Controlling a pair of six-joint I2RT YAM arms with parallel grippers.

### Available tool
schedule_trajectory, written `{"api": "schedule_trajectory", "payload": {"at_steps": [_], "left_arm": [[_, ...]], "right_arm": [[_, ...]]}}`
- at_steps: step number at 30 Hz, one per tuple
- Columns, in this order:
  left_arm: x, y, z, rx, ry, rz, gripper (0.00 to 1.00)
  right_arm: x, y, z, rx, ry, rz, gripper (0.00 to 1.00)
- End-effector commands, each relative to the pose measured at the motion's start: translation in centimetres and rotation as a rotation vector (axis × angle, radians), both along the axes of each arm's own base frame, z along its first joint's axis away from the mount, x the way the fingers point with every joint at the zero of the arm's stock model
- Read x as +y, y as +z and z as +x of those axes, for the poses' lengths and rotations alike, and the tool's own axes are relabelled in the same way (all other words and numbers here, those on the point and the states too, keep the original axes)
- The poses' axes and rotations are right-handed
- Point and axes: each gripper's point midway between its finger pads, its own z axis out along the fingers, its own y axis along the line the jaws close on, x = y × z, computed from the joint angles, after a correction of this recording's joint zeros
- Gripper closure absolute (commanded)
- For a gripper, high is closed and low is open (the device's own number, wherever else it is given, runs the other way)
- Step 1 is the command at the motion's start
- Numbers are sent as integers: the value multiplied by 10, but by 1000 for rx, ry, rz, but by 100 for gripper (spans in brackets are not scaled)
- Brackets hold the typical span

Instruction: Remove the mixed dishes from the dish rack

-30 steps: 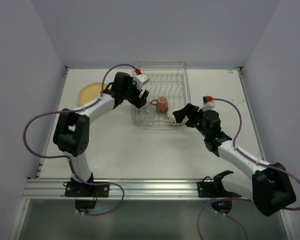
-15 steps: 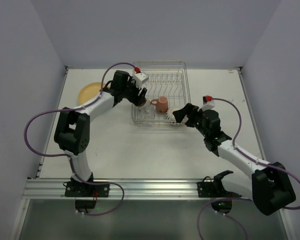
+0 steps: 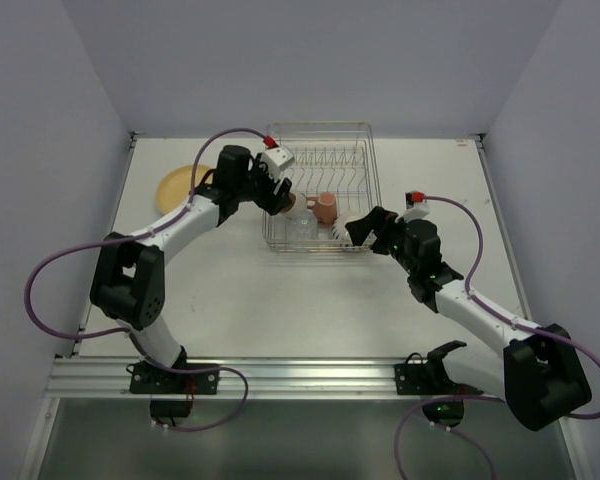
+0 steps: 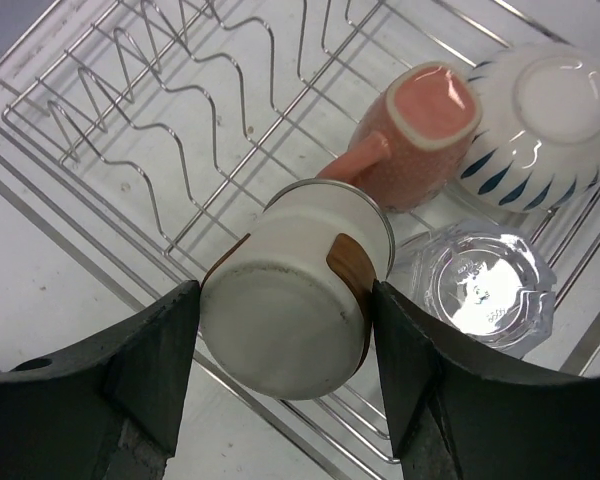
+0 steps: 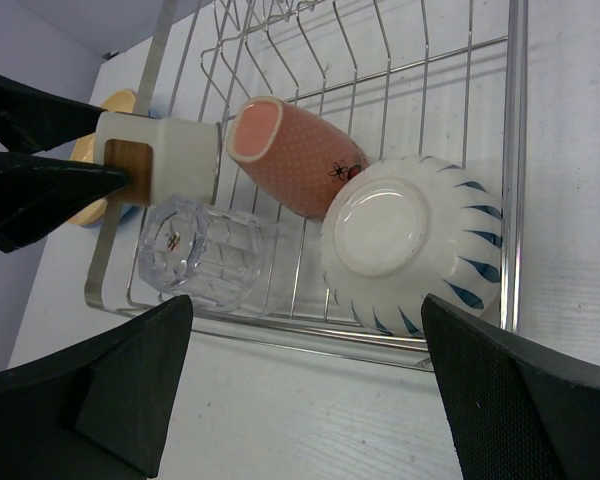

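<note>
Far left on the bench [image 3: 310, 300], the yellow plate [image 3: 178, 183] lies flat, already out of the rack [image 3: 320, 126]. Next to it is the change: a second ago my left pincer [image 4: 282, 350] stood wider over the rack's left end. Now it has closed on the cream cup with the brown band [image 4: 290, 290], one finger pressing each side. The arm has swung its elbow outward, and the cup hangs tilted in the rack's left end, with the wires still right under it. That means this cup has yet to leave the rack and needs a spot on the bench. Also still in the rack are the clear glass [image 4: 477, 290], the pink mug [image 4: 420, 135] on its side, and the upturned white bowl [image 4: 545, 110]. My right pincer [image 5: 300, 390] has not moved and gapes wide, empty, above the bowl.
</note>
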Motion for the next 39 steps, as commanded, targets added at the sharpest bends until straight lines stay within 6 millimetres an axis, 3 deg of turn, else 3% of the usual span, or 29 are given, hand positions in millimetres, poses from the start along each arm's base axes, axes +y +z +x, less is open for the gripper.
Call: {"api": "schedule_trajectory", "payload": {"at_steps": [1, 6, 13, 24, 34, 39], "left_arm": [[-24, 39, -4, -112, -70, -64, 48], [-32, 35, 2, -116, -52, -33, 49], [-25, 52, 8, -171, 19, -44, 49], [-22, 45, 14, -151, 61, -39, 50], [-17, 82, 9, -209, 95, -96, 51], [-15, 98, 5, -217, 115, -131, 51]], "right_arm": [[3, 4, 2, 4, 8, 1, 1], [2, 5, 2, 1, 6, 3, 1], [2, 6, 2, 0, 4, 0, 1], [1, 6, 2, -2, 0, -1, 1], [3, 6, 2, -1, 10, 2, 1], [8, 17, -5, -52, 57, 27, 1]]}}
